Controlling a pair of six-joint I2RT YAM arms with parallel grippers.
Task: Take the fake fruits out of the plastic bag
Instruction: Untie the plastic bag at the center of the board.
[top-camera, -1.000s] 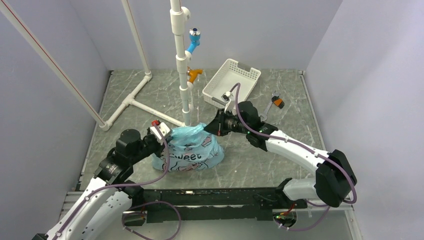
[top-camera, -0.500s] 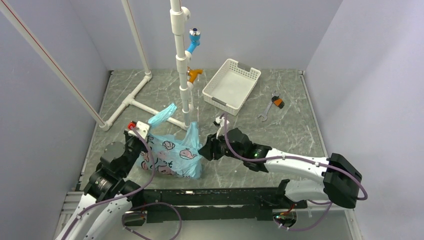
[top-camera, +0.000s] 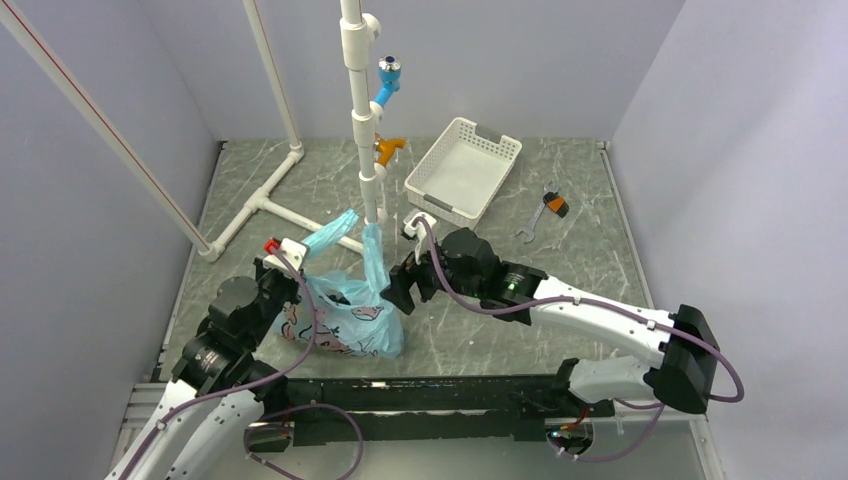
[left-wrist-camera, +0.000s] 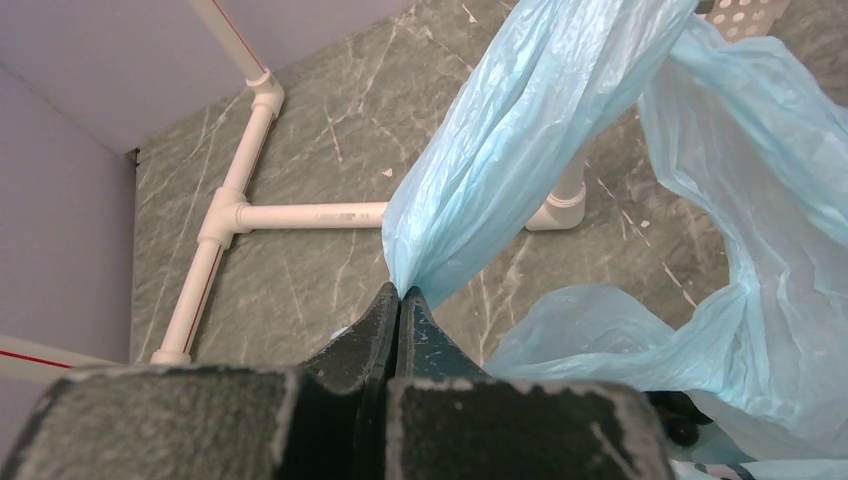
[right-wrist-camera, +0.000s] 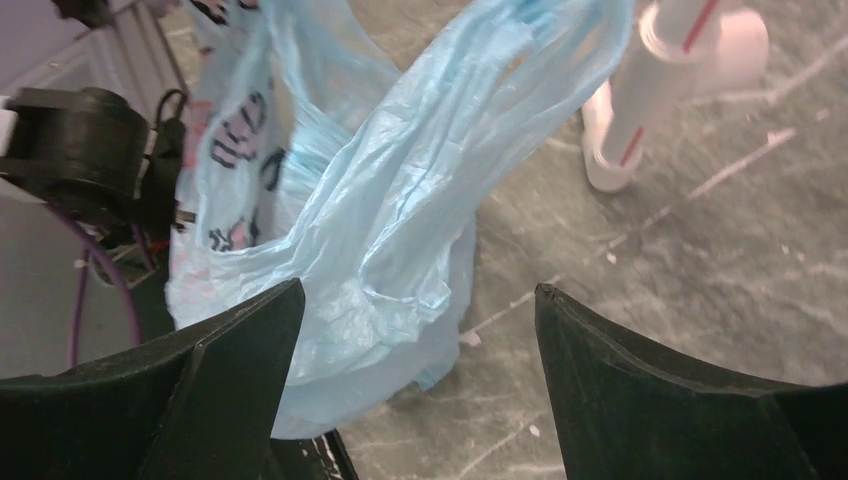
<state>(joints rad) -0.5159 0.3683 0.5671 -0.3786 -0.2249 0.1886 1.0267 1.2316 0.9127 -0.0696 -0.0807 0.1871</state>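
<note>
Pinching a handle of the bag (left-wrist-camera: 560, 130) between shut jaws, the left gripper (left-wrist-camera: 400, 298) holds it up taut, arm angled in from the near-left corner. Right gripper (right-wrist-camera: 418, 290) gapes wide, empty, just beside the bag, pointing left at it, arm stretched low from the right. Bag sits on the table (top-camera: 470, 345) before the pipe stand (top-camera: 362, 120).

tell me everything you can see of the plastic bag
The plastic bag is thin, crinkly, see-through light blue film with dark whale prints. Its base sits on the table, body slumped, mouth gaping. The left tool, shut, pinches one loop handle and holds it taut; the other handle stands up beside the white pipe. The right tool is open close beside it.
</note>
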